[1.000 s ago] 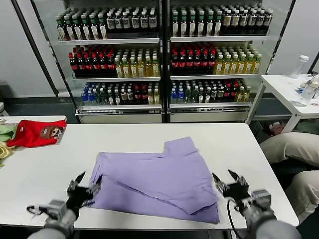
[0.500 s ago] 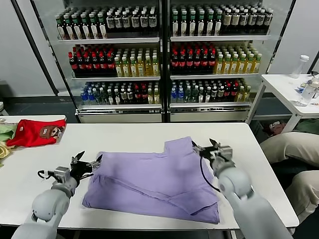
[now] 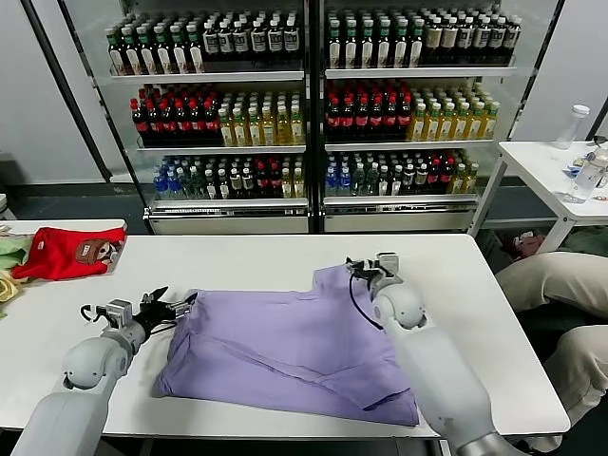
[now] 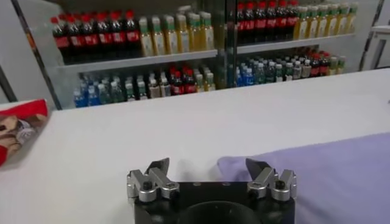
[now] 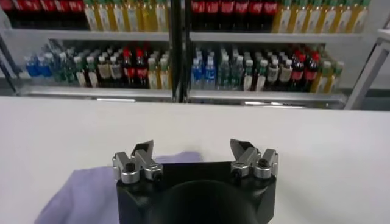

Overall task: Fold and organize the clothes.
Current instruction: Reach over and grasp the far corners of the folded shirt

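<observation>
A lavender T-shirt (image 3: pixel 294 347) lies partly folded, plain side up, on the white table (image 3: pixel 85 313). My left gripper (image 3: pixel 169 310) is open at the shirt's left edge, level with the table; in the left wrist view (image 4: pixel 207 165) the cloth's corner (image 4: pixel 317 176) lies by one finger. My right gripper (image 3: pixel 362 270) is open over the shirt's far top corner; in the right wrist view (image 5: pixel 192 148) lavender cloth (image 5: pixel 85 195) shows under it. Neither gripper holds anything.
A red garment (image 3: pixel 66 254) and green and yellow clothes (image 3: pixel 9 252) lie at the table's far left. Glass-door coolers full of bottles (image 3: pixel 313 104) stand behind the table. A small white table with bottles (image 3: pixel 560 161) is at the right, and a person in beige trousers sits beside it.
Both arms have reached forward from the table's near edge. The left gripper moved to the shirt's left edge, the right gripper to its far top corner. The shirt's left edge shifted slightly.
</observation>
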You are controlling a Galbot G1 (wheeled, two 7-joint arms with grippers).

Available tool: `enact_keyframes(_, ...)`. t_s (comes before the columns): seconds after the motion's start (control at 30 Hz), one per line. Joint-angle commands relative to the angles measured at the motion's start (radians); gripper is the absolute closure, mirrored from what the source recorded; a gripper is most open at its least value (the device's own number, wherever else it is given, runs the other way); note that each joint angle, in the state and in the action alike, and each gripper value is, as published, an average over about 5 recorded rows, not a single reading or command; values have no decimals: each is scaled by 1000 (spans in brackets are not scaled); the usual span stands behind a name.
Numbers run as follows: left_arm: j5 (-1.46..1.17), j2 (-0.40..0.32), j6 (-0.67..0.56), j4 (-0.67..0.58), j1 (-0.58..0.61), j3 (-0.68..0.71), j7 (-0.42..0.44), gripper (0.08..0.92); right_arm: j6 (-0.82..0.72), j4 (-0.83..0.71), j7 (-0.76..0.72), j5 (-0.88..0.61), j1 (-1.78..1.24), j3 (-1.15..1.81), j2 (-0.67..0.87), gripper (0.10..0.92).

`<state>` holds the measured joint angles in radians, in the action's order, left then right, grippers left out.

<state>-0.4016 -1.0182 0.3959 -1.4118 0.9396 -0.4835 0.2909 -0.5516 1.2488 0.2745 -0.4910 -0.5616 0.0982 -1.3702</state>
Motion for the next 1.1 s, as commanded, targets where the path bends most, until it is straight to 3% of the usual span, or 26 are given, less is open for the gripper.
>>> enact_keyframes(0.03,2,-2,0,87,-52,7,56,177,3,-107,22,5,46,-15,-47,203)
enact_keyframes(0.23,-2,-6,-5,94,-58,8,38,229,8,-87,21,-15,35,-18,-47,250)
enact_keyframes(0.83,-7,-29,-16,79,-41,11,38,736,52,-73,4,0,24,-9,-39,777)
enact_keyframes(1.0,-111,-15,-51,-1,-7,8,-4,867,96,127,-8,34,-60,-11,23,892)
enact_keyframes(1.1,-188,18,-68,-92,56,-6,-37,908,70,315,9,-2,-136,-8,91,902)
